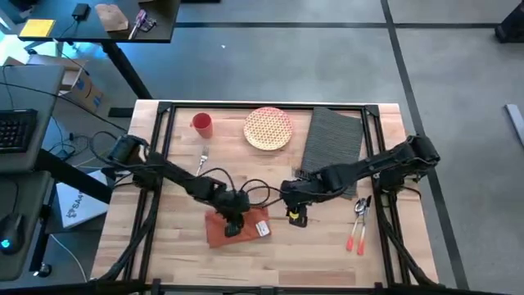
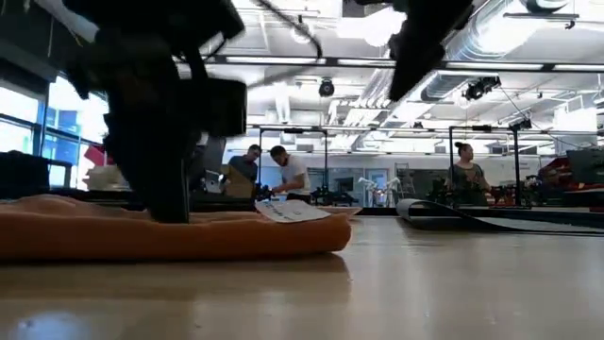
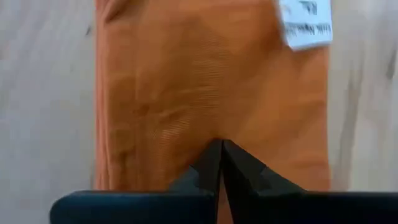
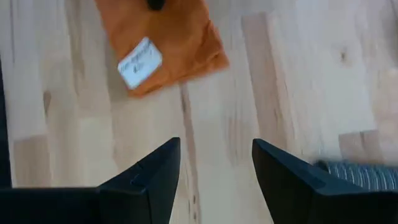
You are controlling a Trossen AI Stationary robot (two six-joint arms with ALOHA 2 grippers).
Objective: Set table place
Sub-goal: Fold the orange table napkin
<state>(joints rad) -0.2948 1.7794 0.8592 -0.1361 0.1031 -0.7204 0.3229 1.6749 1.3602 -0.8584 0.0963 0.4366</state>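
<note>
On the table [image 1: 327, 254]: one dark grey placemat [image 1: 334, 141], one round patterned plate [image 1: 268, 129], one red cup [image 1: 202, 124], one fork [image 1: 202, 157], one rust-orange napkin [image 1: 232, 228] with a white tag [image 1: 261, 229], and, near the right edge, utensils with orange handles [image 1: 358, 223], number not clear.

Placemat at the far right part of the table, just right of the plate, long axis running from the far edge toward the near edge, slightly tilted, near end toward the right arm. Folded or overlapped along one side, by the look of the low view [image 2: 500, 219].

Left gripper [image 1: 233, 224] down on the napkin, well apart from the placemat; fingers [image 3: 214, 163] pressed together at the tips with orange cloth around them, pinching the napkin as far as can be told.

Right gripper [image 1: 296, 215] over bare wood between napkin and placemat, just off the placemat's near left corner; fingers [image 4: 155, 171] spread wide, nothing between them. Ribbed mat edge [image 4: 360, 173] showing beside one finger in the right wrist view, napkin [image 4: 161, 37] farther ahead.
</note>
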